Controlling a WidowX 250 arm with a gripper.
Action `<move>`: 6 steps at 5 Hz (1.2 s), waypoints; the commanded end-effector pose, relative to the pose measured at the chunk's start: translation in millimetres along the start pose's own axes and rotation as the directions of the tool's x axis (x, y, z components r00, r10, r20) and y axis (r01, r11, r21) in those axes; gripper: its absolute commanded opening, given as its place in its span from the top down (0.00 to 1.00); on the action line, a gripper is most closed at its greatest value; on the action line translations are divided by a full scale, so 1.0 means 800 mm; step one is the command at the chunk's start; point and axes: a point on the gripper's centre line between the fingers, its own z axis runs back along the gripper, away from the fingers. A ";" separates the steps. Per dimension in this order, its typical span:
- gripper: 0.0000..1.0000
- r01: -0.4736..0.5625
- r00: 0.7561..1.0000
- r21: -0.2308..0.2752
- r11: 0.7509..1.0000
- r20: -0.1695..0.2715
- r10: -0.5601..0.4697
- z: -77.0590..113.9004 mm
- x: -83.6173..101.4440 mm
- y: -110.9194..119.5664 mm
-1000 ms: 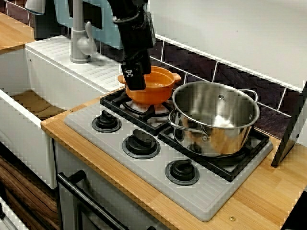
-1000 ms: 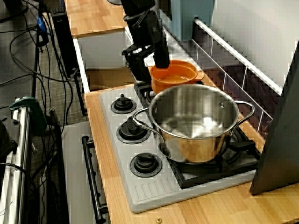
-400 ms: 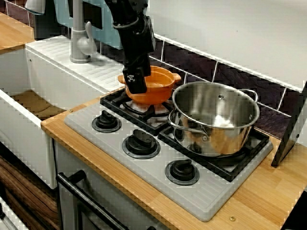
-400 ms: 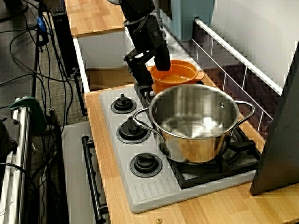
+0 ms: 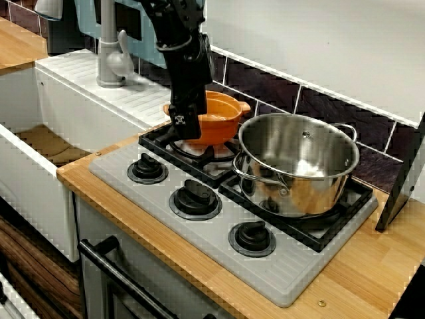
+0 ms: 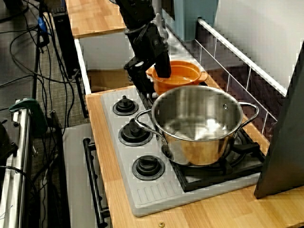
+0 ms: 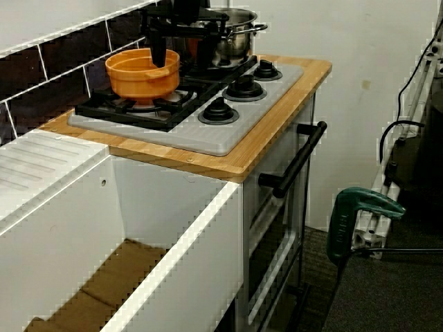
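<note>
Straddling the rim of the orange pot [image 5: 222,126] on the side toward the knobs, the gripper [image 6: 152,76] has one finger down inside it and the other against the outer wall. The two are still open, with the wall between them. The pot stands on the black grate [image 5: 157,137] over the rear burner at the sink end of the hob, near the dark tiles [image 5: 332,109]. From the view across the hob I cannot tell whether its base sits flat or is tipped a little.

A hold here would be on one side only, so the pot's weight would hang off-centre. It could swing or slide out of the pinch if raised, and the smooth wall gives little to bite on. Its base could catch on a grate bar if dragged. The steel stockpot [image 5: 299,173] sits just beside it, with a loop handle pointing that way, so a sideways shift could knock the two together.

Three black knobs [image 5: 194,198] line the front of the grey hob plate [image 5: 265,272], which is set into a wooden counter [image 5: 372,272]. A dark panel [image 5: 405,179] leans at the far end. In the view from the sink side, a white sink [image 7: 173,228] adjoins the counter, an oven handle [image 7: 297,159] runs below, and a green clamp [image 7: 360,211] stands by the floor.
</note>
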 end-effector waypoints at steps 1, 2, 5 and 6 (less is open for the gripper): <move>0.00 -0.011 1.000 0.033 0.999 -0.004 0.011 -0.009 -0.001 0.010; 1.00 -0.030 1.000 0.037 0.999 0.002 0.030 -0.009 -0.002 0.011; 1.00 -0.077 0.996 -0.023 0.997 0.051 0.078 0.043 0.016 0.022; 1.00 -0.089 0.990 -0.055 0.994 0.101 0.094 0.081 0.023 0.019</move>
